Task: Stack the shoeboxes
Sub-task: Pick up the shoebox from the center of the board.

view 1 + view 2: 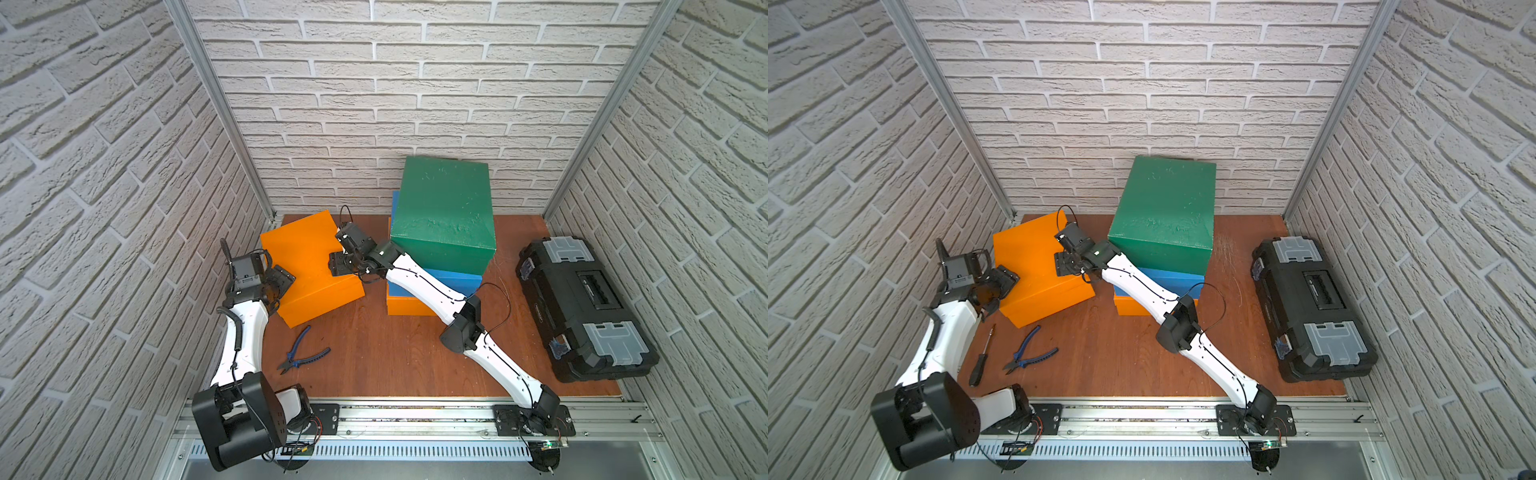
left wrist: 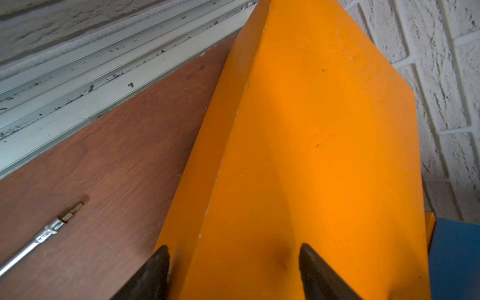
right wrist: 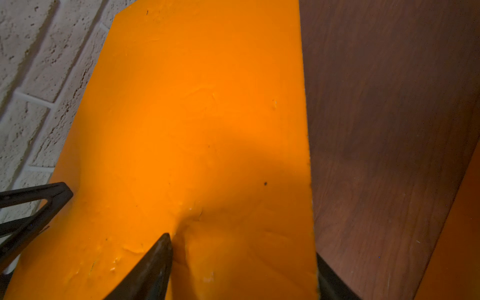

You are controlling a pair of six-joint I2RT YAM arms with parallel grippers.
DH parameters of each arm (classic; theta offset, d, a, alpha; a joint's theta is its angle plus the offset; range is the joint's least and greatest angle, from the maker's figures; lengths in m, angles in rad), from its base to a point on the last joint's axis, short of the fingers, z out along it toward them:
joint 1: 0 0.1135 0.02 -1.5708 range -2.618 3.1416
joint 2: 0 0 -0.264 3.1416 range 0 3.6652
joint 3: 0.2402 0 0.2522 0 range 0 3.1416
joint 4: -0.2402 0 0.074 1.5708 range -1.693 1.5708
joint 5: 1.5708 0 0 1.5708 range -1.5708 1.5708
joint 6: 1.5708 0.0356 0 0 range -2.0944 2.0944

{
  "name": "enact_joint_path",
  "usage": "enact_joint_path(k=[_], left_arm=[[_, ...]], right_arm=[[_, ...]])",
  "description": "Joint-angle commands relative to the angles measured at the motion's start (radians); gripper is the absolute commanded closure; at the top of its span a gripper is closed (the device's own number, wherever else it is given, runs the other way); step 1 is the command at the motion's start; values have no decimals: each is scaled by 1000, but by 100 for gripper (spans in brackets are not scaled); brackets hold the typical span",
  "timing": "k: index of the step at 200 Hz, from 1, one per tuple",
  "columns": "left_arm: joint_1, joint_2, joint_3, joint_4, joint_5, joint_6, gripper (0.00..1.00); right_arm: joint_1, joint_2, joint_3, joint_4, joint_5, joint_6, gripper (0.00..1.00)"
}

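A loose orange shoebox (image 1: 307,270) (image 1: 1038,270) lies askew at the back left of the table. My left gripper (image 1: 284,280) (image 2: 232,248) is open at its near-left corner, one finger on the lid and one on the side wall. My right gripper (image 1: 338,264) (image 3: 242,246) is closing on the box's right edge, and its upper finger dents the lid. To the right stands a stack: a dark green shoebox (image 1: 444,216) on a blue shoebox (image 1: 457,282) on a second orange shoebox (image 1: 405,307). The right arm hides part of the two lower boxes.
A black toolbox (image 1: 582,307) lies along the right wall. Blue-handled pliers (image 1: 301,349) and a screwdriver (image 1: 982,357) lie on the wooden table (image 1: 395,353) in front of the loose box. Brick walls close in the left, back and right sides.
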Motion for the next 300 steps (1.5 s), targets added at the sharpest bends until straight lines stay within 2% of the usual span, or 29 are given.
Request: enact_joint_path(k=[1, 41, 108, 150, 300], left_arm=[[-42, -58, 67, 112, 206, -79, 23], [-44, -122, 86, 74, 195, -79, 23], [-52, -215, 127, 12, 185, -86, 23], [-57, -255, 156, -11, 191, -100, 23], [-119, -330, 419, -116, 164, -139, 28]], right_arm=[[142, -18, 14, 47, -271, -82, 30], [173, -57, 14, 13, -208, -150, 31], [201, -117, 14, -20, -203, -188, 31], [227, -153, 15, -46, -154, -228, 31], [290, -287, 17, -73, -110, -302, 32]])
